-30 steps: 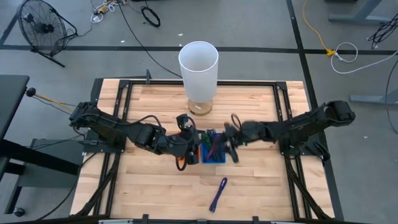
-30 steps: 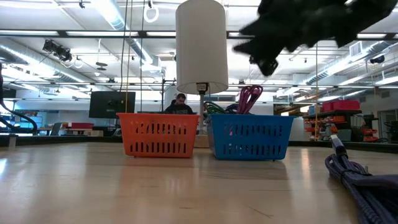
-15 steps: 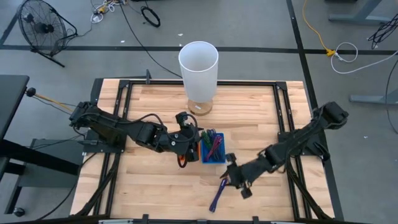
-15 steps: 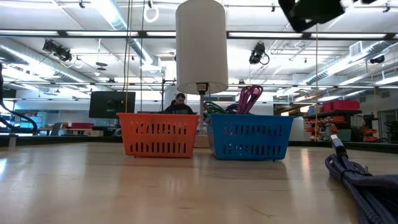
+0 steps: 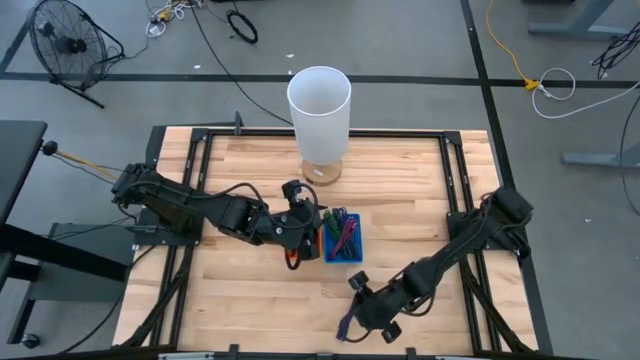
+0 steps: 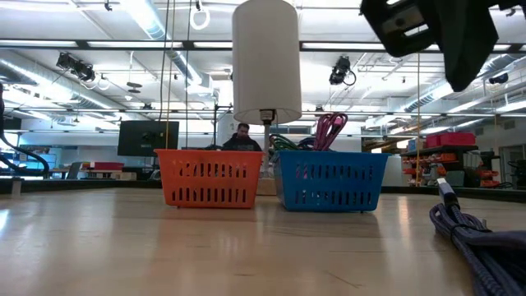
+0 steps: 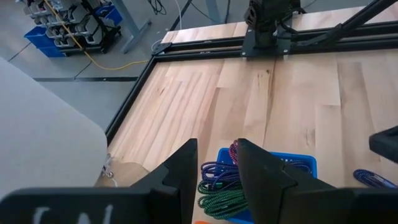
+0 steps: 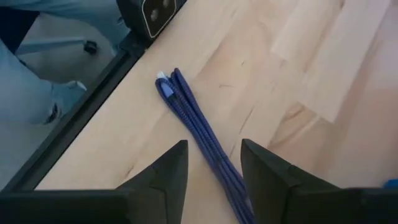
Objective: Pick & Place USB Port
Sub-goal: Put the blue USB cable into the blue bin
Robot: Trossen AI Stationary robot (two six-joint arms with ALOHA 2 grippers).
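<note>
A bundled purple USB cable [image 8: 198, 134] lies flat on the table near its near edge, also seen as the cable [image 5: 344, 327] and the cable [image 6: 477, 237]. My right gripper [image 8: 214, 168] hovers open just above it, the right gripper [image 5: 360, 306] reaching from the table's right side, one finger on either side of the bundle without touching. My left gripper [image 7: 214, 165] waits open over the orange basket [image 6: 209, 177], beside the blue basket [image 5: 345, 243], which holds several coiled cables [image 7: 221, 186].
A tall white cylinder [image 5: 319, 108] stands on a round base at the table's far middle. The two baskets sit side by side at mid-table. A black frame rail [image 8: 74, 124] runs along the near edge close to the cable. A person [image 6: 238, 138] sits beyond the table.
My right gripper has swung from above the blue basket toward the table's near edge and come down over the purple cable, staying open. The cable and baskets have not moved.
</note>
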